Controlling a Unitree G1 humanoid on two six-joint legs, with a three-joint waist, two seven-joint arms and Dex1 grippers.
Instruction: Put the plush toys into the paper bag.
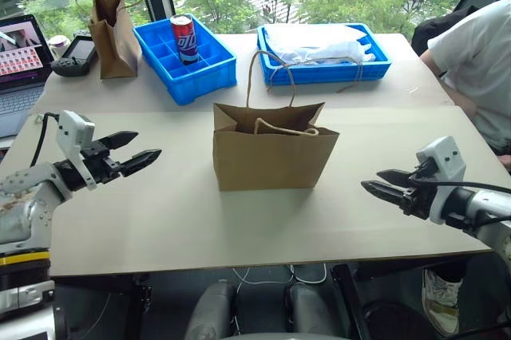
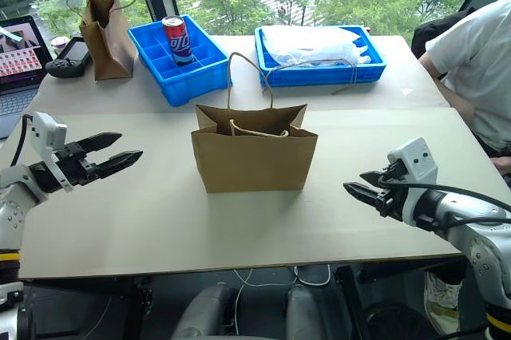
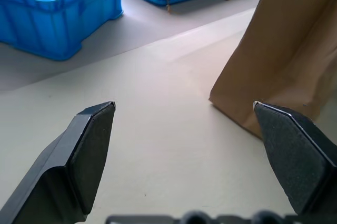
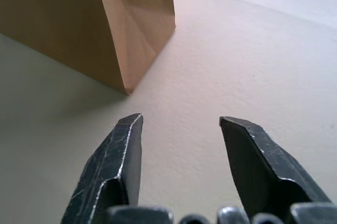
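Kraft paper bag [image 1: 274, 151], wide, plain and light brown, stands upright with its mouth open at the middle of a pale beige table [image 1: 239, 220], one thin twine loop handle standing up above the rim and the other drooping across the opening; what lies inside the bag cannot be seen. Well to the left of the bag, the left gripper [image 1: 134, 151] hovers above the tabletop with its two black fingers spread wide and nothing between them, their tips aimed toward the bag; the left wrist view shows bare table between the fingers [image 3: 87, 150] and a lower corner of the bag just beyond one tip. Well to the right of the bag, the right gripper [image 1: 383, 181] hangs low over the table, its two black fingers [image 4: 118, 166] parted and empty, also pointing at the bag and touching nothing. Behind the bag and to its left sits a bright blue plastic crate with dividers [image 1: 185, 57], a red drink can [image 1: 184, 38] standing in one compartment. Behind the bag and to its right sits a second, shallower blue plastic tray [image 1: 323, 57] holding white plastic wrapping [image 1: 315, 43]. Far behind the bag on the left stands a narrower, darker brown paper bag [image 1: 113, 33].
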